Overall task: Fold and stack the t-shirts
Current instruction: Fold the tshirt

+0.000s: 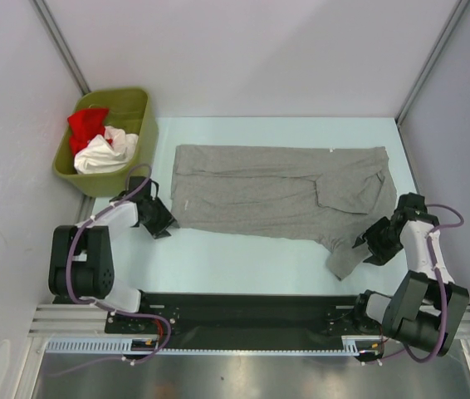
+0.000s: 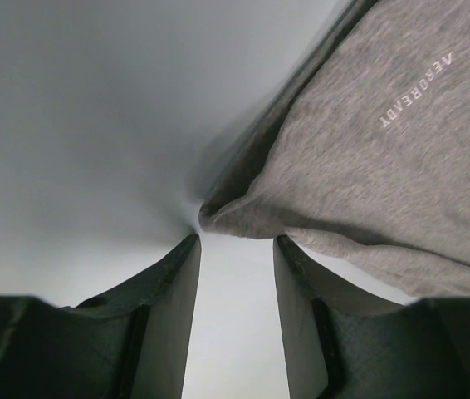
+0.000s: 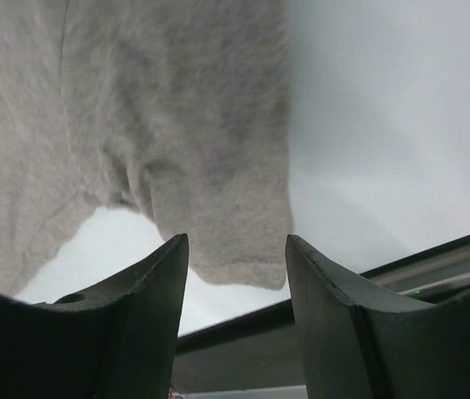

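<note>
The grey t-shirt (image 1: 276, 191) is laid out flat as a long band across the middle of the desk (image 1: 235, 262). It reaches from near the left edge almost to the right edge and sits closer to the far edge than to the near one. It appears to be doubled over lengthwise already, so a further fold is judged to be the step in hand.

The left pincer (image 2: 235, 241) is set low at the shirt's near-left corner. Its jaws are held moderately apart with nothing between them. The rounded cloth corner lies just beyond the fingertips, touching neither, beside small printed lettering (image 2: 418, 91). This placement is best explained as an approach for a pinch on that corner.

The right pincer (image 3: 237, 241) is positioned at the near-right part of the shirt, where a hanging flap (image 1: 345, 258) trails toward the near edge of the desk. Its jaws are also parted and not clamped. The flap's hem is seen in line with the gap between the tips, but whether it is touched cannot be told. Both corners are probably being addressed together so that the band can be lifted evenly and kept from skewing.

A red t-shirt (image 1: 85, 125) and a white t-shirt (image 1: 104, 155) are left bundled in the bin (image 1: 146, 125) at the far-left corner, well apart from the grey one. No stack has been begun on the desk yet.
</note>
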Tool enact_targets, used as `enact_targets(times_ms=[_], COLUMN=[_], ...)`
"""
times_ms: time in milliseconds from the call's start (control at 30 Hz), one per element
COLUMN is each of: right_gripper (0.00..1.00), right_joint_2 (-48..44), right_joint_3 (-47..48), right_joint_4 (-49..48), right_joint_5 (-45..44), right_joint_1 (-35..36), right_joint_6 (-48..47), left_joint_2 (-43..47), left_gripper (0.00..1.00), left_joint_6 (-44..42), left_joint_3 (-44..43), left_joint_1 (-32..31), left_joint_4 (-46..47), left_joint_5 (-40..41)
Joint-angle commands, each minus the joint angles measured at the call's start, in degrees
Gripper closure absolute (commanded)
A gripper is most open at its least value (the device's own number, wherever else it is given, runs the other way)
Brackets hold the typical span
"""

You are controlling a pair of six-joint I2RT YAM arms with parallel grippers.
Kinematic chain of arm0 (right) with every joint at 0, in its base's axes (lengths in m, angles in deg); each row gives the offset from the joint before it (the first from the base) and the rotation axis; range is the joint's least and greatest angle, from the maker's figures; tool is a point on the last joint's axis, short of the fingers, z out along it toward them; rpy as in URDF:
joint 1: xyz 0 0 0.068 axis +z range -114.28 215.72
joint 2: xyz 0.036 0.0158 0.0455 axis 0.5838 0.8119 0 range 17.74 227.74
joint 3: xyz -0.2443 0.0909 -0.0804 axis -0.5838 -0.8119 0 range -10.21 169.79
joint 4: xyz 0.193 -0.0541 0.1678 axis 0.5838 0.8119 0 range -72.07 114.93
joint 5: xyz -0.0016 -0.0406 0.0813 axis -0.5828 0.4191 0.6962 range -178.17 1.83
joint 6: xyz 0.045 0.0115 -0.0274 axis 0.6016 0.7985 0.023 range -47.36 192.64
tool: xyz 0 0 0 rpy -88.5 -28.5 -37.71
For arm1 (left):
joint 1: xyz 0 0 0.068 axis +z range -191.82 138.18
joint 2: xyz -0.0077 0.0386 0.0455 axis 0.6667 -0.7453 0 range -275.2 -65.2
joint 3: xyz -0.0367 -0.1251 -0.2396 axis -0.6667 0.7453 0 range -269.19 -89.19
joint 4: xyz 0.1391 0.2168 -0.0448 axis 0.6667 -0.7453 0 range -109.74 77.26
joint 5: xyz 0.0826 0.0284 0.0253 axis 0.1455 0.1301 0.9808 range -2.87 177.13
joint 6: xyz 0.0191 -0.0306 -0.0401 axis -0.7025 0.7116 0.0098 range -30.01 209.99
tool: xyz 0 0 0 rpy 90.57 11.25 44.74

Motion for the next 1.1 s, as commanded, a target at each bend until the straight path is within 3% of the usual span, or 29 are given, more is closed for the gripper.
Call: enact_targets(times_ms=[0,267,500,633,733,1067], right_gripper=[0.44,0.39,0.40,0.45,0.52,0.57], right_joint_2=[1.82,8.16,9.48,10.09,10.45,13.61], right_joint_3=[0.93,0.49,0.05,-0.47,-1.00,-3.02], right_joint_4=[-3.68,-7.82,-9.49,-11.06,-13.08,-18.36], right_joint_5=[-2.42,-1.71,-3.47,-5.05,-4.70,-4.87], right_joint_1=[-2.73,-6.77,-7.30,-7.39,-7.39,-6.42], right_joint_6=[2.44,-0.29,0.15,0.59,0.59,1.20], left_joint_2=[-3.82,-6.90,-7.17,-6.02,-4.71,-1.01], left_gripper=[0.54,0.61,0.91,0.99,1.00,0.99], left_joint_6=[0.76,-0.12,-1.27,-1.88,-2.23,-2.15], left_joint_3=[-0.28,-1.86,-1.60,-0.81,0.07,2.26], left_joint_1=[0.44,0.62,0.53,0.62,0.62,0.18], left_joint_4=[2.27,2.88,3.15,3.23,3.15,2.88], left_joint_5=[0.19,1.77,2.74,2.82,2.91,2.12])
